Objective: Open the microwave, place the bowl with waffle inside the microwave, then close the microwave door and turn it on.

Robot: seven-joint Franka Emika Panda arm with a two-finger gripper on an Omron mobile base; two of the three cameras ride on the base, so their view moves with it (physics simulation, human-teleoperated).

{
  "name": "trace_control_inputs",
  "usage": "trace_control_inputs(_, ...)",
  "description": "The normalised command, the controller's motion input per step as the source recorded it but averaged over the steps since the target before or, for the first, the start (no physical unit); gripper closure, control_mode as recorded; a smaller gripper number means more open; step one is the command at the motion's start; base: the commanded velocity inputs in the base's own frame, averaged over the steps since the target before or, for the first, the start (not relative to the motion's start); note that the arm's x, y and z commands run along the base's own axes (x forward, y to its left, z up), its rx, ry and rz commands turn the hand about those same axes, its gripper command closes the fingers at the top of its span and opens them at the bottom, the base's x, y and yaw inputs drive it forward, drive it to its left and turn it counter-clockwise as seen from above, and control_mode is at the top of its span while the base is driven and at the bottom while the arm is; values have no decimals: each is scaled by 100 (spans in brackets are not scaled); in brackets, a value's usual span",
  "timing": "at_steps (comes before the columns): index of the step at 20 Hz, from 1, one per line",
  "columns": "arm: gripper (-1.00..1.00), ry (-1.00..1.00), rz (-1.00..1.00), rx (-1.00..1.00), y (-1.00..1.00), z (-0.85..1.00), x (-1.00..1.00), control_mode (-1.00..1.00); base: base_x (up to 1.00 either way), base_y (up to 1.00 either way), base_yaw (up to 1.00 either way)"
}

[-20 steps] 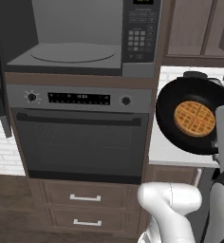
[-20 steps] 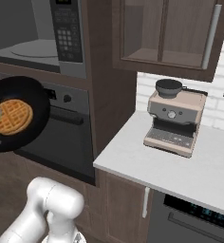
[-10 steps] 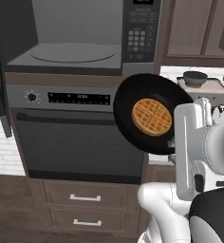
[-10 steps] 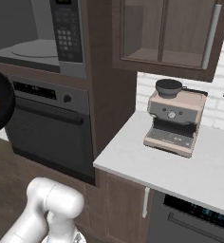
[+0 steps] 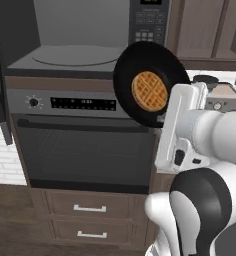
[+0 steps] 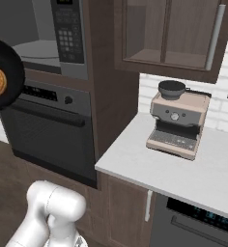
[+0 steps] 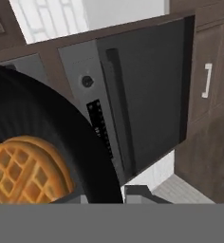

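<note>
The microwave [image 5: 75, 30] stands open over the oven, its grey cavity and glass turntable [image 5: 75, 56] bare. Its keypad [image 5: 149, 20] is on the right, and the microwave door [image 5: 0, 100] is swung out at the far left, seen edge-on. The black bowl with waffle [image 5: 127, 75] hangs tipped steeply, its golden waffle [image 5: 150, 91] facing the cameras, just below the keypad and in front of the oven's top right corner. My gripper [image 7: 104, 195] is shut on the bowl's lower rim. The bowl [image 6: 12, 62] also sits at the left edge of the right base view.
The black-glass oven [image 5: 85, 150] with a bar handle is under the microwave, with two drawers [image 5: 90, 210] below it. To the right a beige coffee machine [image 6: 178, 120] stands on a white counter [image 6: 183, 178] under wall cabinets [image 6: 174, 34].
The arm has swung the bowl left and up, from in front of the coffee machine to just below the microwave's keypad. The grip on the rim has held.
</note>
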Motion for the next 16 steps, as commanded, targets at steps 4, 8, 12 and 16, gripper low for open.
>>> trace_control_inputs(4, 100, 3, 0, 2, 29, 48, 63, -100, 0, 0, 0)
trace_control_inputs(8, 100, 29, 0, -12, 62, 71, 61, -100, 0, 0, 0)
trace_control_inputs(12, 100, 45, 0, -18, 59, 93, 53, -100, 0, 0, 0)
trace_control_inputs(16, 100, 42, 0, -19, 35, 86, 41, -100, 0, 0, 0)
